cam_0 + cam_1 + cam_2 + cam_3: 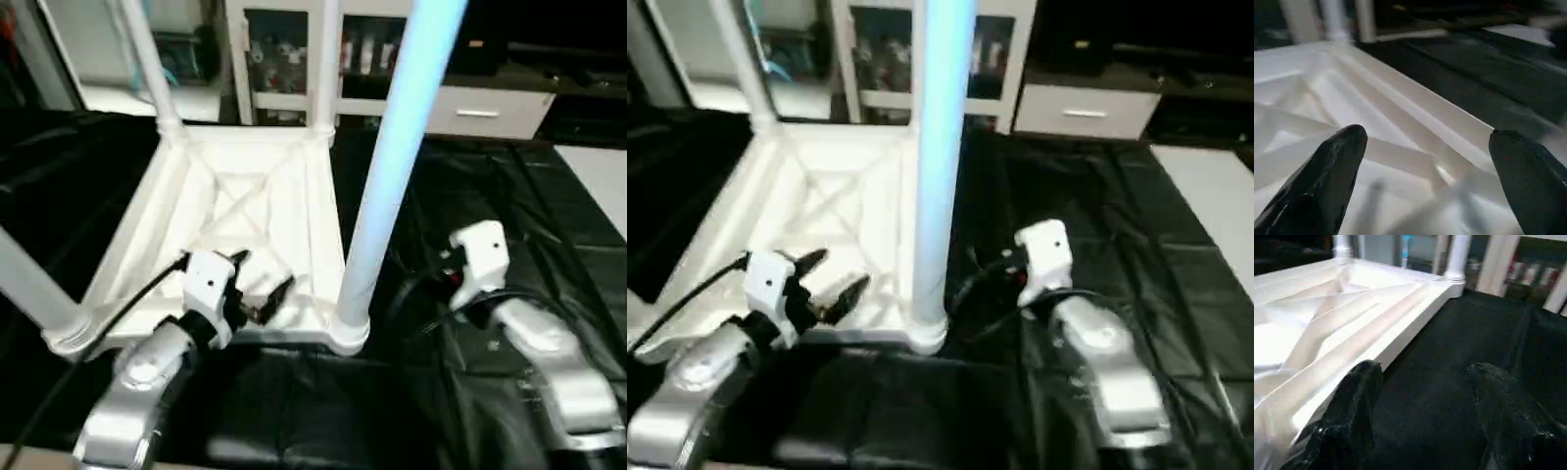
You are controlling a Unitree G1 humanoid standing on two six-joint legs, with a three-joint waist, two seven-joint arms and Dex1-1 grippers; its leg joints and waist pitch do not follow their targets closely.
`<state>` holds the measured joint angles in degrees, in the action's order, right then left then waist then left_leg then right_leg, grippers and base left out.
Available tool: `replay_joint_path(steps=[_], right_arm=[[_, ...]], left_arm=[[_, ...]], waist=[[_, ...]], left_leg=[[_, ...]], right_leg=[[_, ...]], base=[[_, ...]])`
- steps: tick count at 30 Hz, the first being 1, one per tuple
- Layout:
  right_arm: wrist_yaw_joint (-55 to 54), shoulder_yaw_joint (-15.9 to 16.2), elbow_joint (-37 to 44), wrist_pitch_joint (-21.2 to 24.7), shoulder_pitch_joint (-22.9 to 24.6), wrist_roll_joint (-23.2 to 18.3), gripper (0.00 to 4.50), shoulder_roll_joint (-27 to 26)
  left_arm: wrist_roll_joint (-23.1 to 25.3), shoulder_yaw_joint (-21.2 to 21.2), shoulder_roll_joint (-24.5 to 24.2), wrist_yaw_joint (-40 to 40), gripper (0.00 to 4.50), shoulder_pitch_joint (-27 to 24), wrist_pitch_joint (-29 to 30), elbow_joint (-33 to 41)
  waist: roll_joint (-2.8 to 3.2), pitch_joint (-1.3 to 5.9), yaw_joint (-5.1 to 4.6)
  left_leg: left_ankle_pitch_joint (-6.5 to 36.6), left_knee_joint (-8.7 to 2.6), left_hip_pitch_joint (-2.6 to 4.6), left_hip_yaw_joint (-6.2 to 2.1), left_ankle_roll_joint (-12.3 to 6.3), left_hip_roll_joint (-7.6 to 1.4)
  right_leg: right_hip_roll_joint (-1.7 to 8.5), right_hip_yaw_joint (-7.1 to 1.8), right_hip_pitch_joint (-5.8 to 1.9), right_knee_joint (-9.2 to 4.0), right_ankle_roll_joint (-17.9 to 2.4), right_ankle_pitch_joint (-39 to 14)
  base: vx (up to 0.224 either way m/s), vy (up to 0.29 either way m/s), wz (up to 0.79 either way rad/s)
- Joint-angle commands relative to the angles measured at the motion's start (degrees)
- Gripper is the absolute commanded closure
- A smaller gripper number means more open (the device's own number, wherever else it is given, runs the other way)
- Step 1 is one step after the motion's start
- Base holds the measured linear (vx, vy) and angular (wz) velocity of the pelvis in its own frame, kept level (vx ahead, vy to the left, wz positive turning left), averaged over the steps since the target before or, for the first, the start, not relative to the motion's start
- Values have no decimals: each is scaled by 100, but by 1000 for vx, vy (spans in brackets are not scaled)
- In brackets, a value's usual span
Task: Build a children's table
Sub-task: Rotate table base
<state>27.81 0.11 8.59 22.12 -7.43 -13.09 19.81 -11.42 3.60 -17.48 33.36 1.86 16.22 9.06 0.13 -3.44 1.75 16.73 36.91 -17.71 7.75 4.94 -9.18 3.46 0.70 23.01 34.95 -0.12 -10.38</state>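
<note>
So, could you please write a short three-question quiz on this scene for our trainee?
1. True or false: the white plastic table top lies with its X-ribbed underside up.
2. How many white tube legs stand in its corner sockets?
3. Which hand hovers over the ribs: A) left hand or B) right hand?

Key: 1. True. 2. Four, one in each corner. 3. A; its open fingers hold nothing, while the right hand, also open, is beside the top over the black cloth.
</note>
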Motion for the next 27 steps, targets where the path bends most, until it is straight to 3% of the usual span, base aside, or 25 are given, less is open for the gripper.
replay_joint_path(steps=[1, 3, 6, 9, 11, 13, 16, 17, 19, 21, 25, 27], right_arm=[[390, -193, 179, 67, -38, -166, 141, 205], [1020, -282, 150, 103, -43, -332, 141, 684], [1424, -228, 100, 82, -28, -386, 141, 1036], [2157, 32, 87, 39, -22, -417, 141, 1582], [2227, 57, 93, 38, -23, -429, 141, 1627], [2476, 189, 181, 70, -33, -437, 141, 1768], [2833, 361, 386, 142, -36, -498, 141, 1987], [2833, 361, 386, 142, -36, -498, 141, 1987], [2890, 381, 415, 151, -46, -521, 141, 2024], [2988, 468, 418, 190, -183, -521, 141, 2033], [3014, 480, 457, 212, -222, -533, 141, 2041], [3035, 480, 481, 219, -206, -563, 141, 2084]], left_arm=[[-156, 64, -182, 462, 7, 184, 154, -139], [-433, 139, -593, 1215, 7, 464, 334, -311], [-499, 273, -879, 1738, 7, 665, 446, -459], [-199, 741, -1275, 2530, 7, 1215, 424, -1006], [-154, 786, -1295, 2574, 7, 1283, 374, -1087], [-67, 948, -1357, 2822, 7, 1513, 345, -1350], [172, 1266, -1495, 3176, 7, 1917, 240, -1755], [172, 1266, -1495, 3176, 7, 1917, 240, -1755], [224, 1341, -1517, 3239, 7, 2014, 162, -1849], [422, 1600, -1581, 3609, 7, 2296, -58, -2179], [483, 1713, -1613, 3766, 41, 2364, -131, -2204], [361, 1766, -1664, 3943, 57, 2359, 74, -1987]], waist=[[56, 203, -66], [35, 227, -49], [18, 236, -33], [1, 266, -37], [15, 286, -30], [0, 294, -32], [-62, 355, -15], [-62, 355, -15], [-41, 388, 1], [-43, 410, 3], [-50, 403, 16], [-42, 379, 19]], left_leg=[[1781, -653, -52, -68, -156, -215], [1490, -643, -99, -55, -188, -213], [1361, -630, -101, -33, -246, -208], [957, -606, -134, -7, -330, -220], [869, -589, -121, 14, -370, -224], [743, -596, -157, 11, -374, -238], [314, -552, -154, 51, -491, -259], [314, -552, -154, 51, -491, -259], [-95, -530, -174, 61, -582, -259], [-254, -517, -170, 68, -675, -248], [-391, -504, -200, 75, -716, -269], [-123, -531, -192, 84, -600, -286]], right_leg=[[277, -140, -169, -553, -607, -2975], [300, -174, -185, -526, -692, -2718], [302, -181, -180, -521, -775, -2657], [320, -194, -214, -471, -937, -2299], [317, -189, -205, -470, -1009, -2189], [330, -186, -243, -457, -1077, -2062], [323, -186, -254, -373, -1265, -1377], [323, -186, -254, -373, -1265, -1377], [337, -176, -284, -300, -1483, -733], [329, -172, -287, -281, -1547, -513], [353, -173, -292, -258, -1644, -318], [356, -170, -286, -297, -1645, -676]], base=[[-82, 7, -2], [-58, 1, -1], [0, 0, 0], [0, 0, 0], [0, 0, 0], [0, 0, 0], [0, 0, 0], [0, 0, 0], [26, -1, 1], [0, 0, 0], [0, 0, 0], [0, 0, 0]])
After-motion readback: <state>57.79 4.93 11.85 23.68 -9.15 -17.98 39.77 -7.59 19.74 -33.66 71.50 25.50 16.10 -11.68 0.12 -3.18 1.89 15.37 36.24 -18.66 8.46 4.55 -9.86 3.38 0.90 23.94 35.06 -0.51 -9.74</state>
